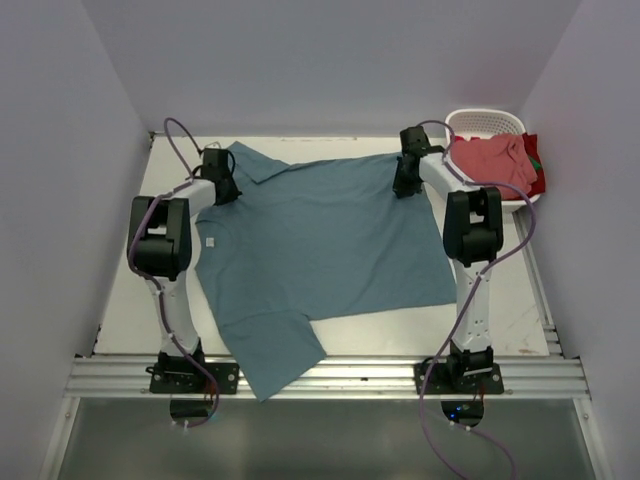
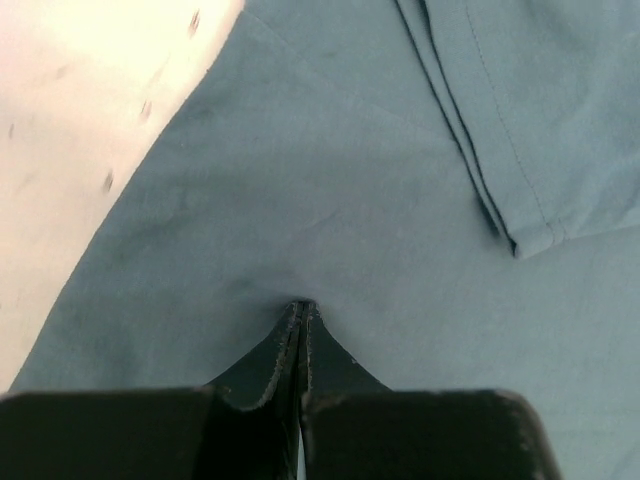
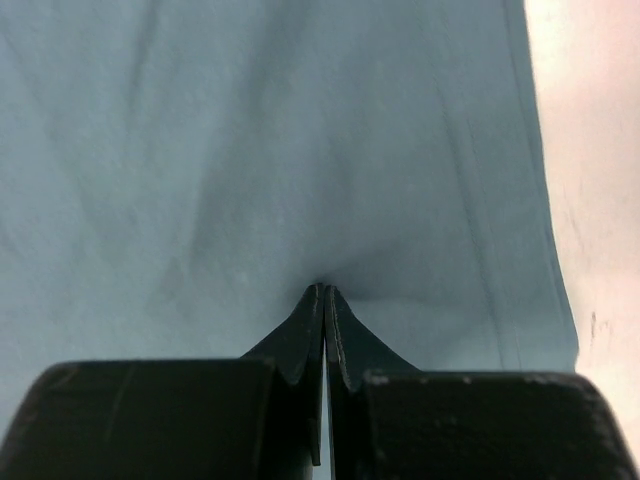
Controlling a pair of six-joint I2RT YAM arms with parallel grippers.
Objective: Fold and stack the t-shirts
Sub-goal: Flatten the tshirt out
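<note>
Clearly little is done yet: the teal t-shirt [image 1: 320, 250] lies spread flat on the table [image 1: 125, 300], one sleeve hanging over the near edge, with no fold made. At its far edge the left gripper [image 1: 222, 188] and right gripper [image 1: 405, 180] are each closed on a pinch of cloth, which only the wrist views show. Farthest, the pink t-shirt [image 1: 488, 160] lies in the basket [image 1: 485, 118], seen only from above.

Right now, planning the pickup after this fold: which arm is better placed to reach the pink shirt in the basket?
Probably right: the right gripper sits beside the basket holding the pink shirt; the left gripper is across the teal shirt, which both pinch.
</note>
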